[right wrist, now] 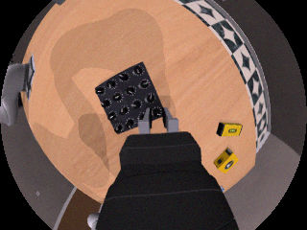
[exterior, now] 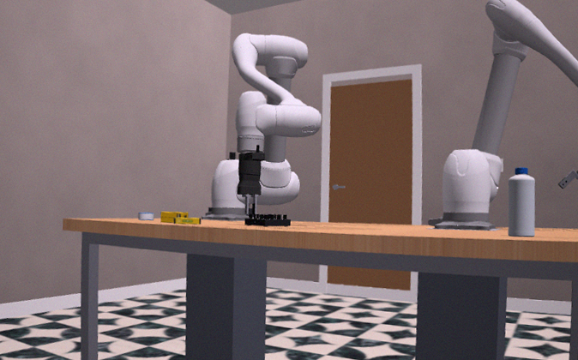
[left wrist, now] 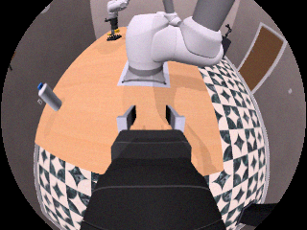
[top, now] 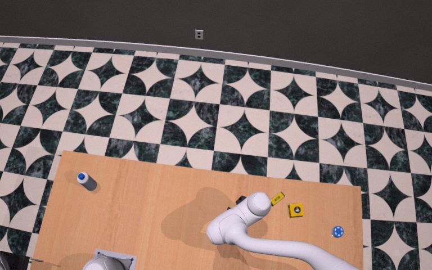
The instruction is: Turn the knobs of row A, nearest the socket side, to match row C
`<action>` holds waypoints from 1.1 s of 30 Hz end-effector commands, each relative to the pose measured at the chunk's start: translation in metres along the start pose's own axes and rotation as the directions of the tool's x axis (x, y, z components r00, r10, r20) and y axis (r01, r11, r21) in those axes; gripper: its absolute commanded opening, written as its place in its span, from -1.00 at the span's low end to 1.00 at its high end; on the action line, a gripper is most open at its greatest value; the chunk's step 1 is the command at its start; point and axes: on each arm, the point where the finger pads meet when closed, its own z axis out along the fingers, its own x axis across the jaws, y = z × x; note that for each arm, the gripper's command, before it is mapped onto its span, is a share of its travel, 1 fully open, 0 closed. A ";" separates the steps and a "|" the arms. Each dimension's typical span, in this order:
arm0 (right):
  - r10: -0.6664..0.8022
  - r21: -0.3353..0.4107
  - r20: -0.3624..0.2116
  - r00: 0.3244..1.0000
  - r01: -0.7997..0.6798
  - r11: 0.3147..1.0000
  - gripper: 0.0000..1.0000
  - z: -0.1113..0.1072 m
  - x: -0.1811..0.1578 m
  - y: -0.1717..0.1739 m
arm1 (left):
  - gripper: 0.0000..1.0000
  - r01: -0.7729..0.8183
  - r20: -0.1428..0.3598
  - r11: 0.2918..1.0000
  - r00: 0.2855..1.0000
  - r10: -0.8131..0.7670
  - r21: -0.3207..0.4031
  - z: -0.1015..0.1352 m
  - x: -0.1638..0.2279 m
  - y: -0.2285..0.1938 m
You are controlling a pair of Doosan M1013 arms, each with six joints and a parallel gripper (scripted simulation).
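Centrally, the knob box point(exterior: 267, 222) point(left wrist: 113, 37) point(right wrist: 123, 91) lies flat on the wooden table point(top: 143, 203) point(exterior: 367, 236) point(left wrist: 91, 125) point(right wrist: 197, 72), the right gripper's point(exterior: 250, 212) point(left wrist: 113, 34) point(right wrist: 157, 115) fingers parted at its corner knob point(right wrist: 157, 111). Beyond lie a spirit level point(top: 277, 198) point(exterior: 188, 220) point(right wrist: 232, 129) and tape measure point(top: 296, 210) point(exterior: 170, 216) point(right wrist: 225, 161); the left gripper point(top: 42, 261) point(exterior: 562, 184) point(left wrist: 151, 111), well apart, has widely spread fingers.

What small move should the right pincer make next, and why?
Probably lower the right pincer slightly, keeping it open. In the wrist view its parted fingertips line up on either side of a corner knob, but a firm grip is not evident.
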 end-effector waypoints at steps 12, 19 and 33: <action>0.000 0.002 0.000 1.000 0.000 1.000 -0.07 0.007 0.000 -0.001 | 1.00 0.000 0.000 1.000 1.000 0.000 -0.001 0.000 0.000 0.000; 0.000 0.002 0.000 1.000 0.000 1.000 -0.07 0.007 0.000 -0.001 | 1.00 0.000 0.000 1.000 1.000 0.000 -0.001 0.000 0.000 0.000; 0.000 0.002 0.000 1.000 0.000 1.000 -0.40 0.007 0.000 -0.001 | 1.00 0.000 0.000 1.000 1.000 0.000 -0.001 0.000 0.000 0.000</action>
